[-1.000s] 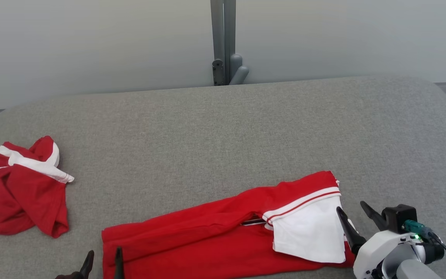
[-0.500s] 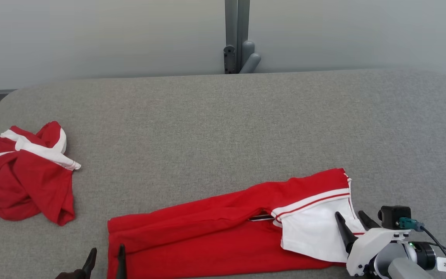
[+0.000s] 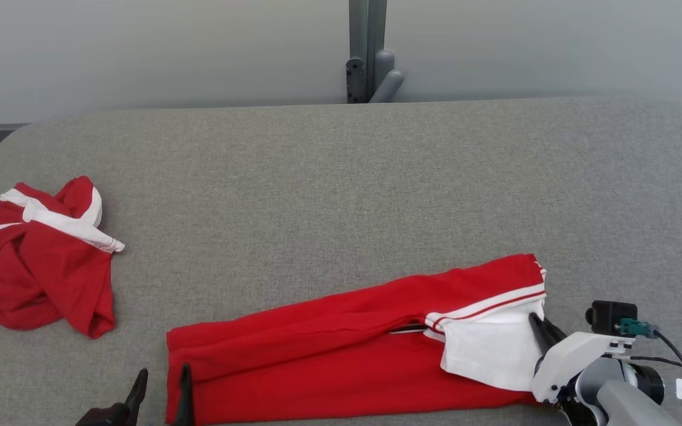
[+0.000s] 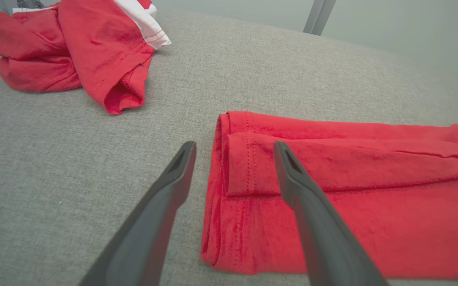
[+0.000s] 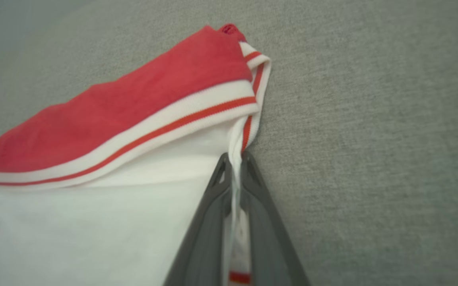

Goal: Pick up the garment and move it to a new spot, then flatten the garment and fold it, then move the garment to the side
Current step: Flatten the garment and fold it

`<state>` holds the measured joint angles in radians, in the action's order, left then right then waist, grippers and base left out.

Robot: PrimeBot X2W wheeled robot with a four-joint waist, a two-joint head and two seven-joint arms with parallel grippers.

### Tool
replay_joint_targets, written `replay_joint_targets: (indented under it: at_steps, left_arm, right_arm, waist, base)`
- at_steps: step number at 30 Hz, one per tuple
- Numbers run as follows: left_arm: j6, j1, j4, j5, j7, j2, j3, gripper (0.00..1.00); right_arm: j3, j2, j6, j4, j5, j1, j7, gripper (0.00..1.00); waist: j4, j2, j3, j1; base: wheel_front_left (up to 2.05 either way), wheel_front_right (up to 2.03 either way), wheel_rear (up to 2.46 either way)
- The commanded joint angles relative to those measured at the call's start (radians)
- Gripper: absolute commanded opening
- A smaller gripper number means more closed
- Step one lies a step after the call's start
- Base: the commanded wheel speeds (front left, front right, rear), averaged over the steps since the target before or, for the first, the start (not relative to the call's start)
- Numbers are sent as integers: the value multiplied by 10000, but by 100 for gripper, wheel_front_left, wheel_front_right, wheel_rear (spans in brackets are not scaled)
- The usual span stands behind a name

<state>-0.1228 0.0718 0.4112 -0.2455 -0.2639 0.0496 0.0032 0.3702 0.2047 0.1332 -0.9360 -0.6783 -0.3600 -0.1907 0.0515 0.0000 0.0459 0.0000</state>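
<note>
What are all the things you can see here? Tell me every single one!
table: one, grey, cloth-covered, under both garments
folded garment: one, red with a white end, near edge of the table
crumpled garment: one, red with white trim, left end of the table
post: one, grey, behind the table's far edge
wall: one, pale grey, behind the table
left gripper: one, dark, open, at the folded garment's left end
right gripper: one, dark, shut on the folded garment's white edge
</note>
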Motion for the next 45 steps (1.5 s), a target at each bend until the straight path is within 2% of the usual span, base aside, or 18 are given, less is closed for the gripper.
replay_joint_targets:
  at_steps: [1, 9, 14, 17, 20, 24, 27, 36, 41, 45]
  left_arm:
    - [-16, -130, -28, -39, -1, 23, 33, 100]
    - [-35, -166, 14, 47, -1, 23, 0, 100]
    - [-40, -129, 17, 16, -1, 23, 28, 100]
    - [-40, -89, 52, -10, -1, 21, 49, 100]
    - [-46, -106, 92, -66, -1, 23, -6, 100]
    - [-29, -133, 84, -146, -1, 23, -162, 100]
    - [-25, -121, 73, -181, 1, 23, -243, 100]
    - [-41, -47, 168, -288, -1, 23, -532, 100]
    - [-51, -96, 200, -240, -1, 23, -679, 100]
    - [-62, -199, 236, -164, -1, 24, -778, 100]
  right_arm:
    - [-277, 201, -47, -276, -254, -62, -138, 0]
    - [-1952, 784, -46, -1505, -155, -407, -734, 0]
    - [-3032, 1227, -38, -1434, 407, -330, -747, 0]
    - [-3695, 1180, -35, -1134, 1004, -118, -751, 0]
    - [-3755, 802, -27, -559, 1544, 21, -751, 0]
    - [-3174, 229, -27, 451, 1881, 352, -751, 0]
    - [-2227, -66, -26, 1268, 1871, 620, -609, 0]
    - [689, -237, -26, 4066, 1067, 1470, 572, 0]
    - [1800, -484, -26, 4679, 840, 1409, 999, 0]
    - [2432, -773, -26, 4623, 765, 1062, 1082, 0]
  waist:
    - [-5, 0, 15, 0]
    - [-28, 0, 46, 0]
    - [-121, 0, 28, 0]
    - [-248, 0, -1, 0]
    - [-372, 0, -53, 0]
    - [-483, 0, -123, 0]
    - [-525, 0, -175, 0]
    - [-303, 0, -268, 0]
    - [86, 0, -239, 0]
    - [473, 0, -190, 0]
  base:
    - [0, 0, 0]
    - [0, 0, 0]
    - [0, 0, 0]
    - [0, 0, 0]
    - [0, 0, 0]
    - [0, 0, 0]
    - [0, 0, 0]
    - [0, 0, 0]
    - [0, 0, 0]
    - [0, 0, 0]
